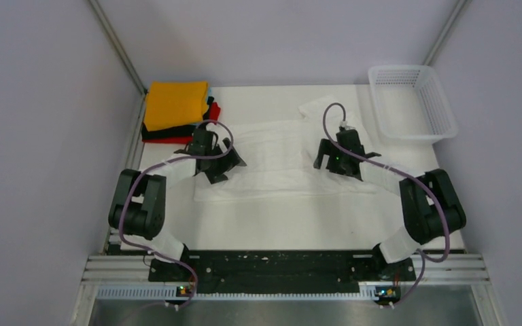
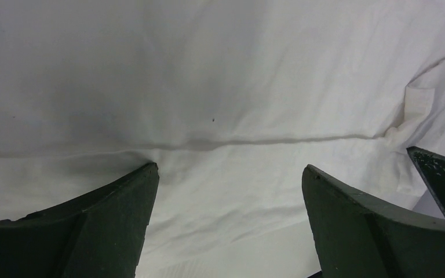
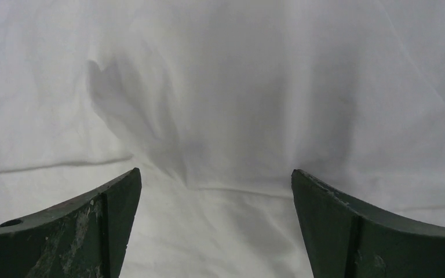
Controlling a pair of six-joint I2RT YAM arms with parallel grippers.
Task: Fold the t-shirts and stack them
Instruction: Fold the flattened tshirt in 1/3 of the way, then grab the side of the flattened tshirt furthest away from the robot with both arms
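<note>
1. Far-left corner: folded t-shirts point(image 1: 177, 112), orange on top, stacked on the white table point(image 1: 279, 224) by the grey wall point(image 1: 41, 102).
2. Left gripper point(image 2: 229, 169), jaws wide apart, over the white t-shirt point(image 1: 279, 159) spread mid-table.
3. Right gripper point(image 3: 215, 174), equally agape, over that same shirt.
4. Far right: white lattice basket point(image 1: 440, 107).

overhead view looks down from behind; both wrist views sit close above the white t-shirt point(image 1: 279, 159).
</note>
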